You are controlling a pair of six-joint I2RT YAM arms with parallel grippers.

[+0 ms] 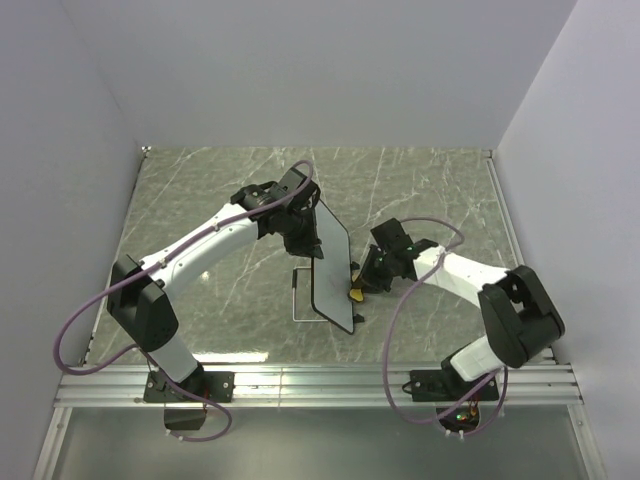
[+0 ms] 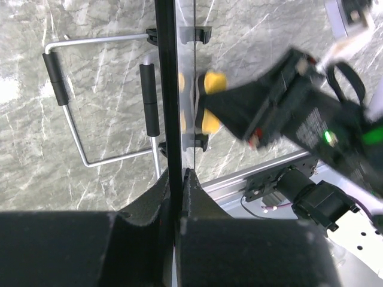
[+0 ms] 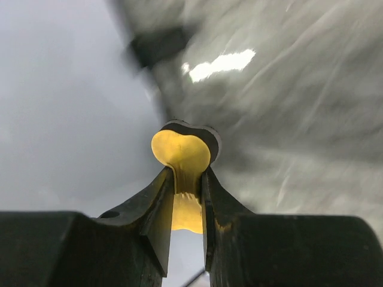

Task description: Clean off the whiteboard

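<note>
The whiteboard [image 1: 333, 272] stands on edge on the marble table, tilted, with my left gripper [image 1: 300, 228] shut on its upper black frame. In the left wrist view the frame [image 2: 168, 89] runs straight up from between the shut left gripper [image 2: 176, 179]. My right gripper [image 1: 362, 285] is shut on the yellow bone-shaped eraser [image 1: 356, 295], whose end touches the board's right face near the lower edge. The right wrist view shows the eraser [image 3: 182, 149] pinched at its waist in the right gripper [image 3: 188, 179], against the pale board [image 3: 60, 119]. In the left wrist view the eraser [image 2: 214, 81] mirrors in the board.
A bent wire stand [image 1: 298, 295] with black sleeves [image 2: 55, 78] juts from the board's left side and rests on the table. An aluminium rail [image 1: 320, 385] with both arm bases runs along the near edge. Pale walls close the table at the back and both sides.
</note>
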